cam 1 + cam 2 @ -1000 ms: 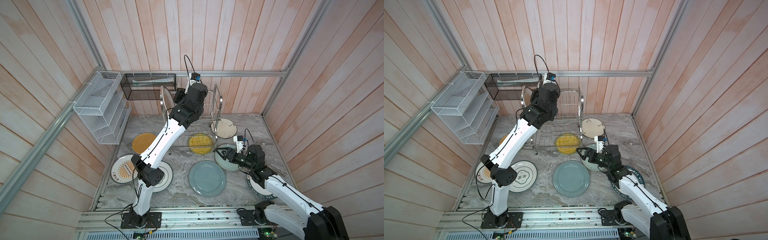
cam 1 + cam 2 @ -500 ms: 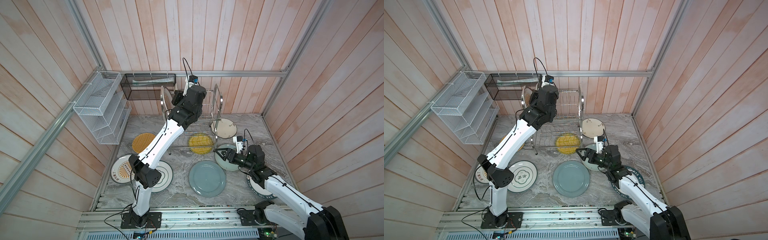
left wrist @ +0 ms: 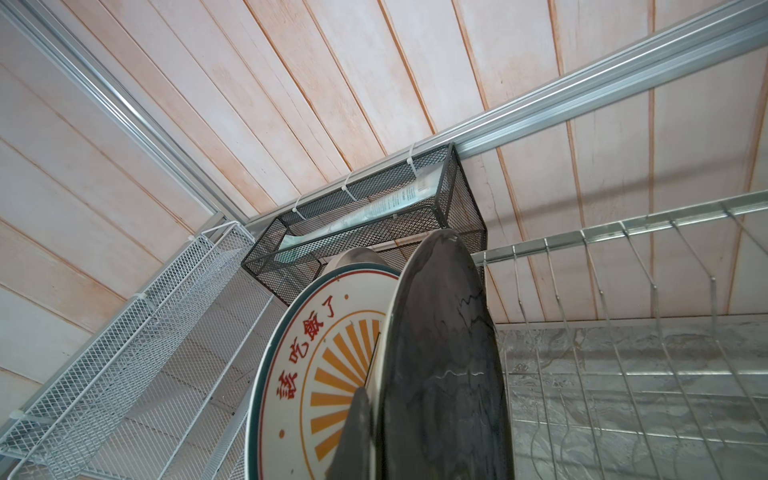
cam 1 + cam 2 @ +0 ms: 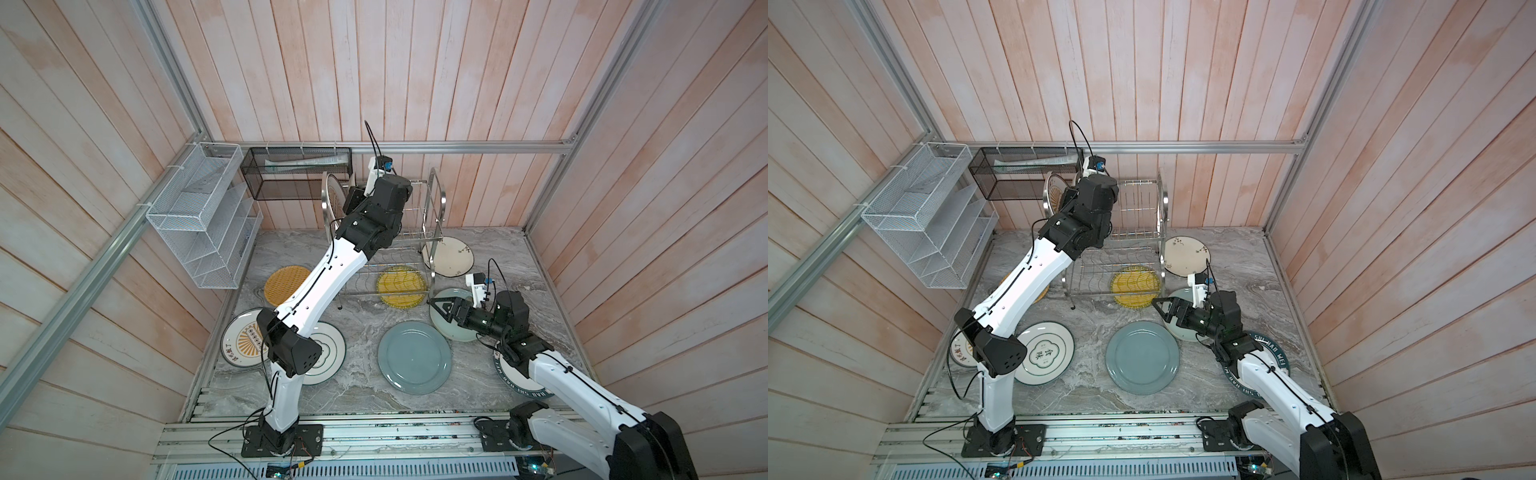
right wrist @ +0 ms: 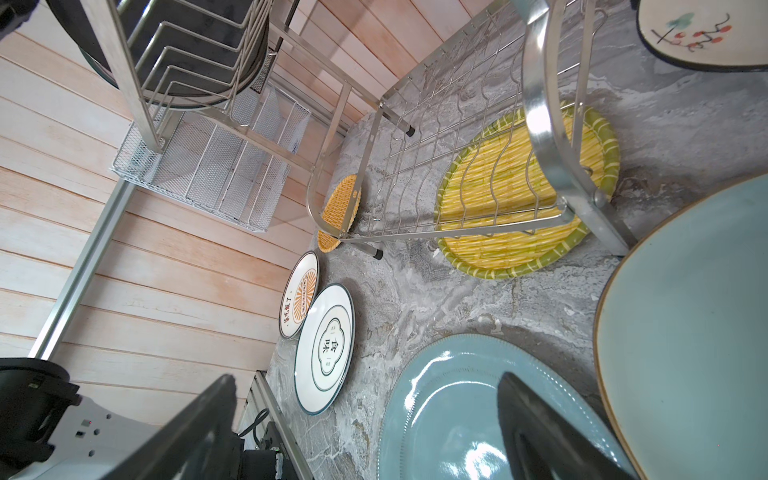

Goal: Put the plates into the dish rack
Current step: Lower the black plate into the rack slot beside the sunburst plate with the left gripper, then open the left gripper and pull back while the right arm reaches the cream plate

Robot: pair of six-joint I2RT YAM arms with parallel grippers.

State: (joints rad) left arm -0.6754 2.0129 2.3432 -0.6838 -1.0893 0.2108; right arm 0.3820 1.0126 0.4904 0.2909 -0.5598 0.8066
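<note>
The left gripper (image 3: 382,419) stays clamped on the black plate (image 3: 444,353), holding it upright in the top tier of the rack (image 4: 434,203) at the back edge of the bench (image 4: 353,395), just beside a standing sunburst plate (image 3: 328,357). Over the last second it has barely shifted, so the plate looks nearly seated and ready for release. The right gripper (image 4: 439,309) hangs wide open, unmoved, above a pale plate (image 4: 446,332) near the right edge.

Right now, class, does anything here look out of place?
Yes: a yellow-green plate lies flat under the rack's lower wires, not upright in a slot. Whether a rack foot rests on it is unclear.
</note>
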